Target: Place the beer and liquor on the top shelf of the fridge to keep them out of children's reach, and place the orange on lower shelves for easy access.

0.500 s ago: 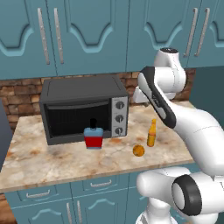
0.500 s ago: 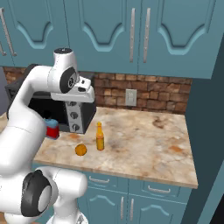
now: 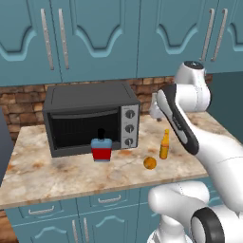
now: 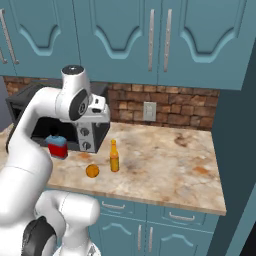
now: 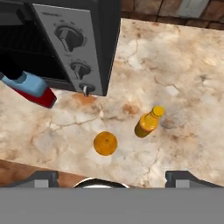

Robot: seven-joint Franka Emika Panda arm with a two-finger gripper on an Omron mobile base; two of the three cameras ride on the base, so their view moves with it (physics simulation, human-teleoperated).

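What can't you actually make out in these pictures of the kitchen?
- Liquor in the hand view: its cap is lost against the dark oven.
- Oven dials: too small to read in the left base view.
- Beer: any label is too small to tell.
- Wall outlet: cut off by the hand view's top edge.

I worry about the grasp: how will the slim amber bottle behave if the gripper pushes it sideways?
The beer stands upright, tall on a narrow base, so it would probably tip rather than slide. Its smooth round body may slip between the fingers. Once fallen it could roll on the flat counter, perhaps toward the orange.
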